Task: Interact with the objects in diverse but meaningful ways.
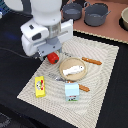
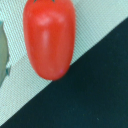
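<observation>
A shiny red pepper (image 1: 52,58) lies on the woven placemat (image 1: 100,55) near its far edge, on the exterior view's left. My gripper (image 1: 48,53) hangs right over it, mostly hidden under the white arm body. The pepper (image 2: 49,37) fills much of the wrist view, where no fingers show, but my gripper is part open. A white elongated piece (image 1: 74,70) rests on the tan plate (image 1: 64,66). The yellow box with a red label (image 1: 39,86) and the light blue carton (image 1: 72,91) stand near the mat's front.
Wooden-handled cutlery lies beside the plate, one piece (image 1: 92,61) behind it and one (image 1: 83,88) in front. Two grey pots (image 1: 72,11) (image 1: 96,14) stand on the brown surface at the back. Black tabletop (image 2: 95,85) borders the mat.
</observation>
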